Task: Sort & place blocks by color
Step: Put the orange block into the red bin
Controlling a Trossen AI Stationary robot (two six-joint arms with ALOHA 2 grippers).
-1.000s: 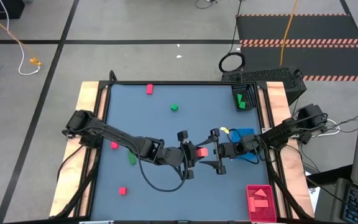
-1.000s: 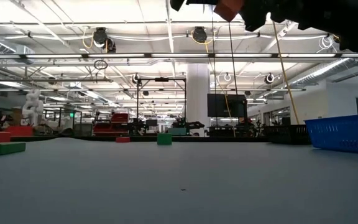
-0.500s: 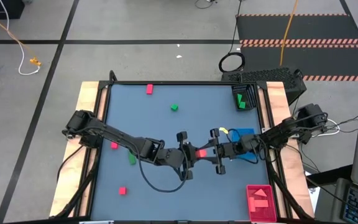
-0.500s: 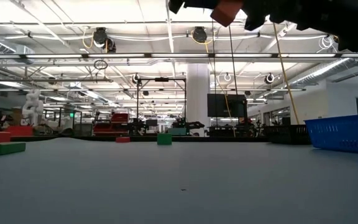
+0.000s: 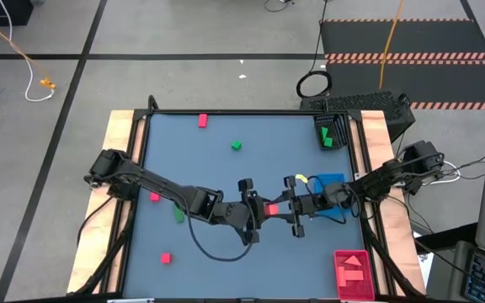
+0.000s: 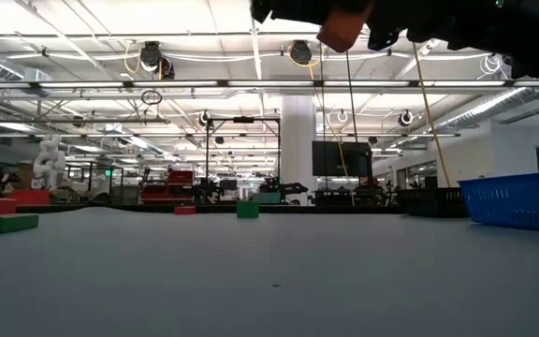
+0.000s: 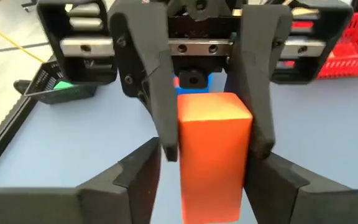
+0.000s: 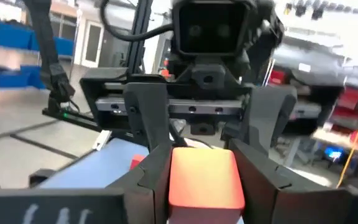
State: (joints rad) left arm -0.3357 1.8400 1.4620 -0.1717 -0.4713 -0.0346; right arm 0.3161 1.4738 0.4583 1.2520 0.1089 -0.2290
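Right pincer clamped narrow on a red block, held in the air near the middle of the tabletop; left pincer faces it from 9 o'clock, its fingers set wider, flanking the same block with a gap showing on one side; green cube lies toward 12 o'clock

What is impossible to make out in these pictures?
- Low view: the red block is cut off by the top edge, along with whatever holds it.
- High view: the contents of the red tray and the black tray are too small to count.
- Right wrist view: the room behind is blurred.
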